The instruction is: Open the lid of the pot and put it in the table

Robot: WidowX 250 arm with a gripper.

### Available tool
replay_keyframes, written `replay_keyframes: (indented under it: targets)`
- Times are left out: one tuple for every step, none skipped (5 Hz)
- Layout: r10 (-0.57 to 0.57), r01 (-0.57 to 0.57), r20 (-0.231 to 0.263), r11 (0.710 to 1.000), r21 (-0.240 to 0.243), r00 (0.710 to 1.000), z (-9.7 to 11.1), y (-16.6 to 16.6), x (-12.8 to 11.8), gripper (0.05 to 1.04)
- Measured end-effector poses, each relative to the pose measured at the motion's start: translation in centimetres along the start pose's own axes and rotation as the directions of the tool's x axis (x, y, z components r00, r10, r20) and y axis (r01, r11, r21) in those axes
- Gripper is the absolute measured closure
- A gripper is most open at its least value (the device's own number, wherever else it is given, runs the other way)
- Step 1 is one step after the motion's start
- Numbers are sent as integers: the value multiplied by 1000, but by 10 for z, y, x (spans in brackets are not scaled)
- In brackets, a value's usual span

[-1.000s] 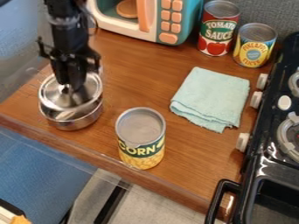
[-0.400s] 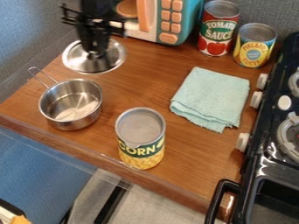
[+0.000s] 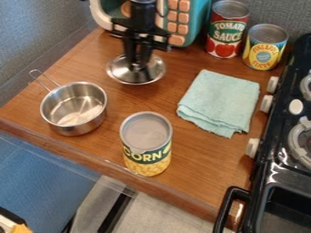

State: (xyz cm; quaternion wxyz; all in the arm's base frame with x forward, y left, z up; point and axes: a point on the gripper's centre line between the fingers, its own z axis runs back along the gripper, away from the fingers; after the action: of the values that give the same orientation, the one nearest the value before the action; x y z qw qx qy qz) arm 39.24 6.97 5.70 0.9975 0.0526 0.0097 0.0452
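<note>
My gripper [image 3: 138, 64] hangs down in the upper middle of the camera view, in front of the toy microwave, shut on the knob of the silver lid. The round metal lid [image 3: 121, 74] is roughly level below the fingertips; whether it touches the wood I cannot tell. To its lower left stands the silver pot [image 3: 76, 125], uncovered, its inside showing and its wire handle pointing to the upper left. The wooden table [image 3: 121, 100] lies under both.
A corn can [image 3: 147, 144] stands near the front edge. The folded light-green cloth [image 3: 220, 102] lies right of the lid. Behind it are a tomato sauce can [image 3: 227, 29] and a pineapple can [image 3: 265, 48]. The microwave [image 3: 193, 20] is at the back, the black stove [image 3: 285, 154] at the right.
The gripper has carried the lid up off the pot, first toward the back, then to the right and slightly forward. The pot has stayed in place.
</note>
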Motion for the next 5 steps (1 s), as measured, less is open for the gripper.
replay_keyframes:
  targets:
    - [-36, 36, -14, 999, -3, 999, -9, -17, 5, 804]
    - [-54, 54, -18, 999, -6, 998, -15, -22, 6, 804]
    - [-63, 63, -7, 998, -11, 998, -19, -28, 6, 765]
    - [-59, 59, -16, 998, -14, 998, -21, -28, 3, 477]
    - [-41, 41, 31, 999, 0, 999, -7, -26, -1, 161]
